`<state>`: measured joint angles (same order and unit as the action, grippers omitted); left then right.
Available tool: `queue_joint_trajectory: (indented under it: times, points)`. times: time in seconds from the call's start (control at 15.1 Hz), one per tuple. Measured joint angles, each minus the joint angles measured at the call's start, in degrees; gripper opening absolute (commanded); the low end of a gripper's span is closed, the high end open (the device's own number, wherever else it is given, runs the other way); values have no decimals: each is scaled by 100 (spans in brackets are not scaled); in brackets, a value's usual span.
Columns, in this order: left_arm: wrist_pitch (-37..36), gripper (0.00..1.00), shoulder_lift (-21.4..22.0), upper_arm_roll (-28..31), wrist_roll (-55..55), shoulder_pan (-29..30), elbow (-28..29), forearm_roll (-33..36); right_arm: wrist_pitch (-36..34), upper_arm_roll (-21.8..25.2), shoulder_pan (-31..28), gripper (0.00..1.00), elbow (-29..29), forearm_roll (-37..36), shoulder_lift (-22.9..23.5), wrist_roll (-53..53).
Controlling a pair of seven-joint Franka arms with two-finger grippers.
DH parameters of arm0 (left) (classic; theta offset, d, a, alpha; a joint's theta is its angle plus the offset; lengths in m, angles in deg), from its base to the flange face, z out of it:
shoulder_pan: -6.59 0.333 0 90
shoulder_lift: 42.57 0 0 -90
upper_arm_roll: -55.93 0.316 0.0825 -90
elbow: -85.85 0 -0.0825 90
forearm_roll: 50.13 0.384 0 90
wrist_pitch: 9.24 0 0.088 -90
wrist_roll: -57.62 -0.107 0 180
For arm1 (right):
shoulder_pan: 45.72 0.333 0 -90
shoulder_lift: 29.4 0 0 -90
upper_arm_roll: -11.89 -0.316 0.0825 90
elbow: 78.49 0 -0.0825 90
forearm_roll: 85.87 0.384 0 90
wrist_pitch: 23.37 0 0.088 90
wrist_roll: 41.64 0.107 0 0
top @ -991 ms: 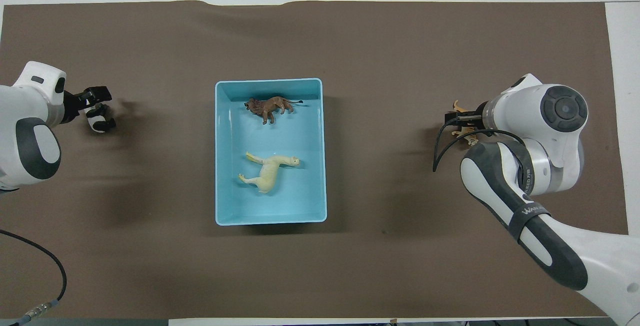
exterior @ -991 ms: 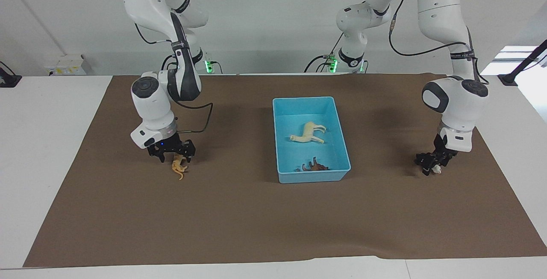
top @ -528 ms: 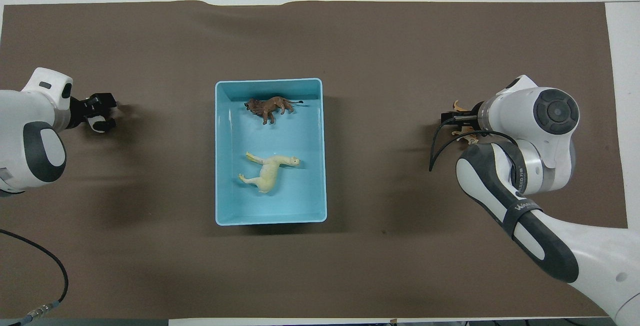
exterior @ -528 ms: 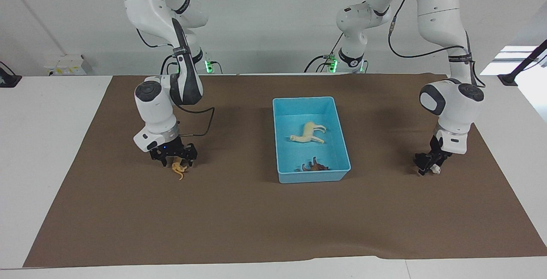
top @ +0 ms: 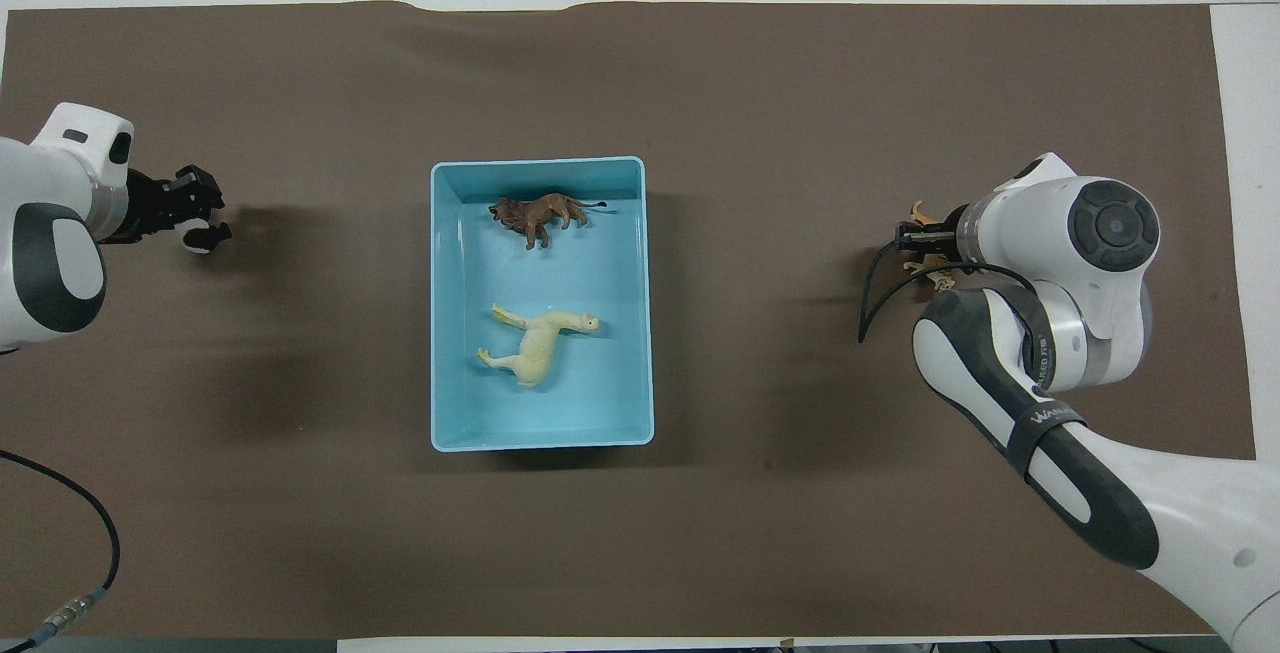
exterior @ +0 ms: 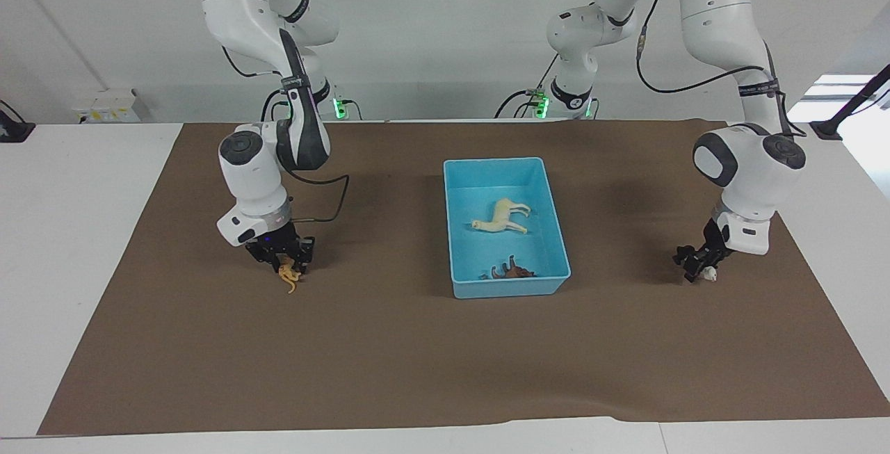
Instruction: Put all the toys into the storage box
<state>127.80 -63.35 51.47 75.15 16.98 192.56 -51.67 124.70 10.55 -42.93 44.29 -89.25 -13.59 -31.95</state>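
The storage box [exterior: 507, 226] sits in the middle of the brown mat [exterior: 389, 363] that covers the worktop [exterior: 76, 231], and everything else is placed against it. Starting from the right arm's end of the worktop, well apart from the box, the right hand [exterior: 286, 264] is low over the mat with its fingers clamped on the orange tiger [exterior: 288, 278], which has its tail pointing away from the robots; whether the tiger touches the mat cannot be told. In the overhead view the right arm's wrist covers most of that hand [top: 926, 253] and only bits of the tiger [top: 917, 212] show around it. Inside the box two toys lie on their sides: the cream long-necked animal [exterior: 502, 217] near the middle of the box floor, and the brown lion [exterior: 513, 272] against the wall farthest from the robots. Toward the left arm's end, again well apart from the box, the left hand [exterior: 701, 268] is low over the mat, its fingers closed on the black-and-white panda [exterior: 709, 274], seen as a small white shape at the fingertips [top: 199, 235].
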Motion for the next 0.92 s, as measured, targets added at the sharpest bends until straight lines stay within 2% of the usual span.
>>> queue_joint_trajectory:
  times: [0.13,0.26,0.53,0.59,0.66,0.73,0.79,0.92]
  points:
    - [-571,0,162,-40,903,-441,-326,-2,-24,-4,1,0,-14,-3,0,0]
    - [-965,0,394,-62,1995,-1031,-410,-2,-238,-37,13,0,-156,-5,-2,-1]
    - [-1092,0,677,-106,4190,-2208,-409,-61,-1429,-81,276,0,-1066,-4,-37,11]
    - [-1055,5,683,-112,4628,-2482,-404,-63,-1736,-85,314,0,-1310,-4,-55,12]
    - [-996,38,684,-117,4935,-2733,-375,-63,-2036,-87,345,0,-1541,-4,-76,13]
    - [-940,85,690,-119,5093,-2920,-307,-63,-2308,-89,368,0,-1751,-2,-100,14]
    - [-882,100,707,-119,5160,-3047,-198,-63,-2577,-92,389,0,-1957,2,-119,31]
    - [-820,100,764,-109,5190,-3114,47,-64,-3104,-97,491,0,-2375,4,-138,219]
